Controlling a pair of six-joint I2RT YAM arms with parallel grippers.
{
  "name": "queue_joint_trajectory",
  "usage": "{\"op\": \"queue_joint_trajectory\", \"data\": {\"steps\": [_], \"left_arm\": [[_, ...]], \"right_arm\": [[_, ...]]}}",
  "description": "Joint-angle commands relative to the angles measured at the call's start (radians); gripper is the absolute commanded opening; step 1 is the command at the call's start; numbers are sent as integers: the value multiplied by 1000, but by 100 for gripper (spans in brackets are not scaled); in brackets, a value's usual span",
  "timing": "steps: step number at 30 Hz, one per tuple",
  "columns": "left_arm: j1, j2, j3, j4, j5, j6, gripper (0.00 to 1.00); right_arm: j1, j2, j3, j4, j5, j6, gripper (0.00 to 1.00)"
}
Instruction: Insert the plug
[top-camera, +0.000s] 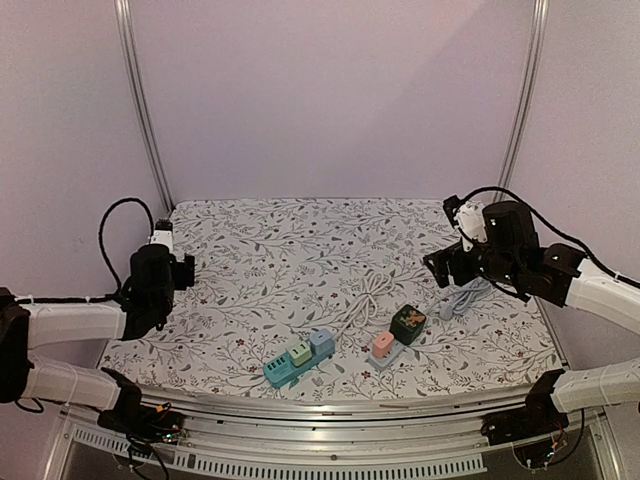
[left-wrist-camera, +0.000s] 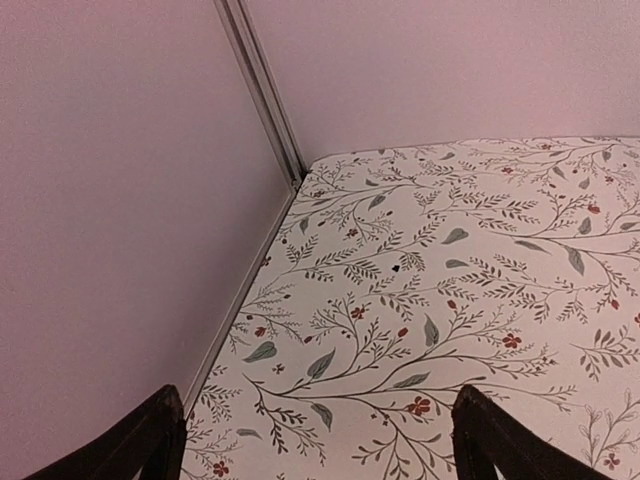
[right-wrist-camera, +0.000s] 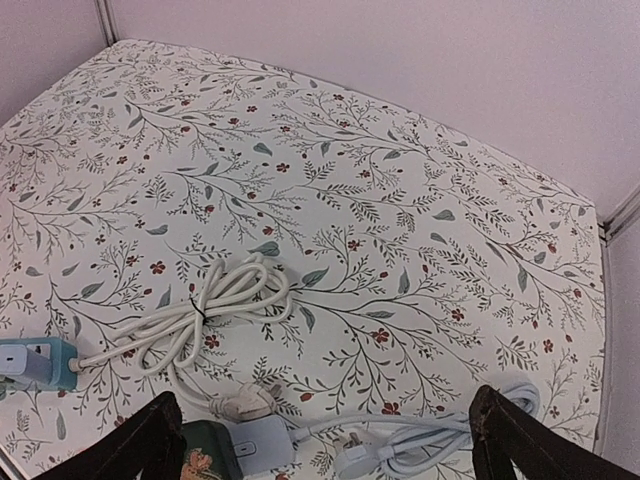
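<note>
Both tools hang clear of the work, most likely because nothing has been picked up yet. The left tool (left-wrist-camera: 315, 425) is spread wide over a bare corner of the flower-printed counter (left-wrist-camera: 470, 250), well apart from every item. The right tool (right-wrist-camera: 325, 425) is spread just as wide and empty, looking down on the cords from the right side.

The task's thing, the small white plug (right-wrist-camera: 246, 404), lies flat on the counter at the end of the bundled white cord (right-wrist-camera: 215, 305). It is just beside the dark green flower-patterned cube (right-wrist-camera: 205, 462) and a pale blue-grey block (right-wrist-camera: 262, 440). That puts it below the right tool, so I judge the right arm the likelier one to fetch it. The cord is tied into a loose coil, probably to keep it from sprawling. Its other end runs to the teal power strip (top-camera: 283, 370) near the front edge.

By count there are:
- two tools
- two cords, the white one and a pale blue-grey cable (top-camera: 465, 297)
- one teal strip carrying two cubes, a light green cube (top-camera: 300, 352) and a light blue cube (top-camera: 321, 342)
- one pink cube (top-camera: 382, 342) near the dark green one
- one white plug
</note>
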Motion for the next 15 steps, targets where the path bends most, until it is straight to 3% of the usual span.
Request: {"op": "queue_joint_trajectory", "data": {"steps": [1,12,15], "left_arm": [[98,144,-44,310,86,42,91],[202,274,-27,476,231,57,88],[257,311,-25,504,316,-6,87]], "right_arm": [[-29,-50,-48,41,44,23,99],[-60,-96,-74,64,72,28,99],[-84,-90,-74,76,63,24,99]]}}
